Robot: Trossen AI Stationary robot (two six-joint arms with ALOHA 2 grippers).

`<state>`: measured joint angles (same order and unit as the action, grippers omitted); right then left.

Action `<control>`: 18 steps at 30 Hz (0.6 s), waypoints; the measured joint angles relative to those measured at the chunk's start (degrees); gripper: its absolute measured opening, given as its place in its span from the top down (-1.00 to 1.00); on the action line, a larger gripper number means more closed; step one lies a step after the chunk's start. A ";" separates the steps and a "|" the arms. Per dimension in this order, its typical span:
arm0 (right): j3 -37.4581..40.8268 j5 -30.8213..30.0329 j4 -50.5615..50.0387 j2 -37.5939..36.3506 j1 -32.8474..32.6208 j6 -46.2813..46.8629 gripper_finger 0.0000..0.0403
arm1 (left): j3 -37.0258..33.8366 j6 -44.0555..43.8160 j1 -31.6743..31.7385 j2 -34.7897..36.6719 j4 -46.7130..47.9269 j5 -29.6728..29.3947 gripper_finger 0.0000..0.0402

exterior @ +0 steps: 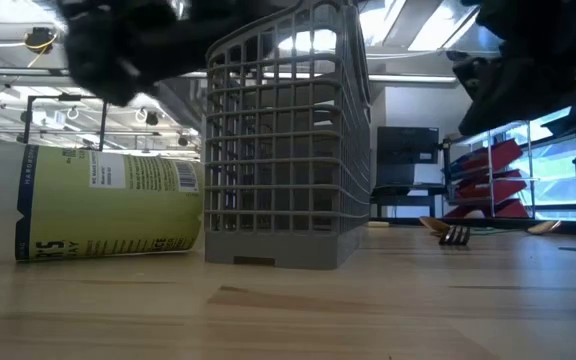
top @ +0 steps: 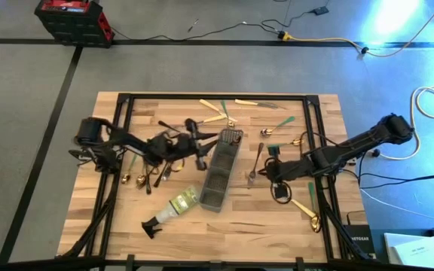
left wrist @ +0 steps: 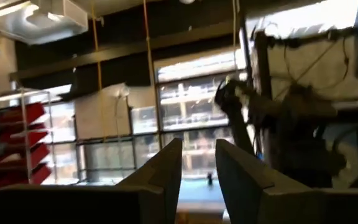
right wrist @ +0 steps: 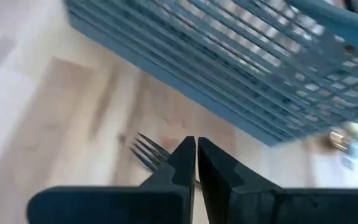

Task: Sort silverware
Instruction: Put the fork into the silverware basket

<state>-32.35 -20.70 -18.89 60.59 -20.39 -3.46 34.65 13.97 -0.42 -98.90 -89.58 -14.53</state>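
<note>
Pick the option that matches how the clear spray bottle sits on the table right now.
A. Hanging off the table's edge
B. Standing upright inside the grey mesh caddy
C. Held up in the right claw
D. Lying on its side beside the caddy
D: the spray bottle lies flat on the wood, close beside the caddy.

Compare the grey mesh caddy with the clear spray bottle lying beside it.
The grey mesh caddy is a long open-topped rectangular basket; the clear spray bottle is round with a yellow-green label and black nozzle. In the low view the caddy's wall rises higher than the bottle, which lies on its side. Both rest on the wooden table, close together.
</note>
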 joint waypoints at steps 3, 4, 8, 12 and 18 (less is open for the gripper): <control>-3.78 -1.51 -8.01 3.15 1.54 0.00 1.00 | -4.95 -0.43 -0.59 1.54 1.00 0.82 0.61; -5.04 -0.38 -10.42 4.15 2.28 0.01 1.00 | -6.31 -1.44 -0.76 1.44 2.21 0.98 0.61; -8.89 6.73 -17.08 7.76 5.26 -4.98 1.00 | -9.89 -5.14 -0.70 1.36 7.73 1.09 0.61; -11.26 10.11 -19.12 12.23 6.70 -16.72 0.99 | -11.17 -4.86 -1.85 1.36 8.02 1.24 0.61; -16.99 11.88 -29.48 23.50 10.21 -28.88 0.81 | -11.15 -1.55 -2.95 1.36 8.35 1.23 0.61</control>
<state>-49.34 -8.82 -48.37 84.08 -10.18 -32.34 23.51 12.42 -3.38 -97.54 -81.24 -13.30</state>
